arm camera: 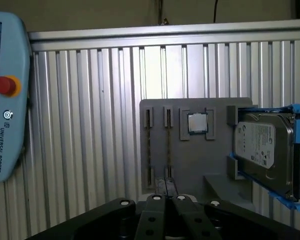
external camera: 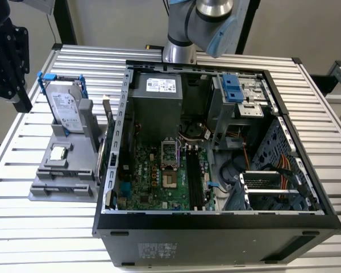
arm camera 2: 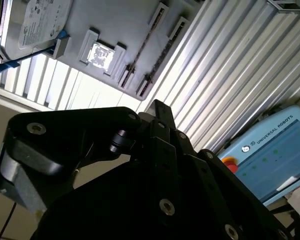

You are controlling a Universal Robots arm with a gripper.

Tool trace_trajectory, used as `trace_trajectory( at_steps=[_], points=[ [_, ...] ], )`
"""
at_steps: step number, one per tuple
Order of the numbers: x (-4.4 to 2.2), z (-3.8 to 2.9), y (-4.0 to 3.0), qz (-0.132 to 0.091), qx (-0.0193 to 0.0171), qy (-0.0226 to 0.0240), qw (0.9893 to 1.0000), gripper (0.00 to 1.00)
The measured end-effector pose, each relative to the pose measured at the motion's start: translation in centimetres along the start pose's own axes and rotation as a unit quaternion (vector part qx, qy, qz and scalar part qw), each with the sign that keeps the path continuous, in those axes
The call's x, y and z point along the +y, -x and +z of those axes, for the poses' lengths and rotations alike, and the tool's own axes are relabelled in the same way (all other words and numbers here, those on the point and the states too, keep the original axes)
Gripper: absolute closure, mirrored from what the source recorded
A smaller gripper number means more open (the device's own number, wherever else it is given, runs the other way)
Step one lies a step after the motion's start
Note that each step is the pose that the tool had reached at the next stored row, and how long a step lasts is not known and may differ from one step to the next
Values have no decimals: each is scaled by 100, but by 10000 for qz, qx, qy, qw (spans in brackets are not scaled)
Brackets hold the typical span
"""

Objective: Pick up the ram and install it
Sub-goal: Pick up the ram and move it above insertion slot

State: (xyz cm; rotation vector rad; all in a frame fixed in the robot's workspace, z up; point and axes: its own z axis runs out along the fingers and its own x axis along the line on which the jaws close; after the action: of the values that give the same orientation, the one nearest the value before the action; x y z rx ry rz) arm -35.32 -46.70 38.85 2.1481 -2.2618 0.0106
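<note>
Two ram sticks [arm camera: 149, 145] stand on edge in the slots of a grey holder [arm camera: 190, 160]. They also appear in the second wrist view [arm camera 2: 142, 52] and, in the exterior view, along the holder's end nearest the camera. My gripper [arm camera: 165, 184] hovers above the table short of the holder, fingers together and holding nothing. In the exterior view the gripper [external camera: 20, 99] is at the far left, clear of the open computer case [external camera: 111, 187]. The motherboard's long black slots [external camera: 193, 176] lie inside the case.
On the holder sit a silver hard drive with blue rails [arm camera: 262, 147] and a small square processor chip [arm camera: 197, 123]. A teach pendant with a red button [arm camera: 5, 100] lies on the slatted aluminium table [arm camera: 90, 125]. The arm's base [external camera: 179, 51] stands behind the case.
</note>
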Motion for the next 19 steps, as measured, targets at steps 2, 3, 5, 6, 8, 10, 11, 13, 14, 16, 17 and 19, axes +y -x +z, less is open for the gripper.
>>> trace_trajectory(
  at_steps=[2,3,5,6,8,10,11,13,14,16,17,19],
  points=[
    [0,0,0,0,0,0,10000,100],
    [0,0,0,0,0,0,10000,100],
    [0,0,1,-14,0,0,10000,100],
    [0,1,1,-50,2,-1,10000,100],
    [0,2,1,-199,6,-4,9998,100],
    [0,3,1,-362,9,-6,9993,100],
    [0,4,1,-430,11,-7,9991,100],
    [0,7,1,-530,13,-9,9986,100],
    [0,9,1,-573,15,-10,9984,100],
    [0,10,1,-590,18,-10,9983,100],
    [0,10,1,-590,18,-10,9983,100],
    [0,10,1,-590,18,-10,9983,100]
  ],
)
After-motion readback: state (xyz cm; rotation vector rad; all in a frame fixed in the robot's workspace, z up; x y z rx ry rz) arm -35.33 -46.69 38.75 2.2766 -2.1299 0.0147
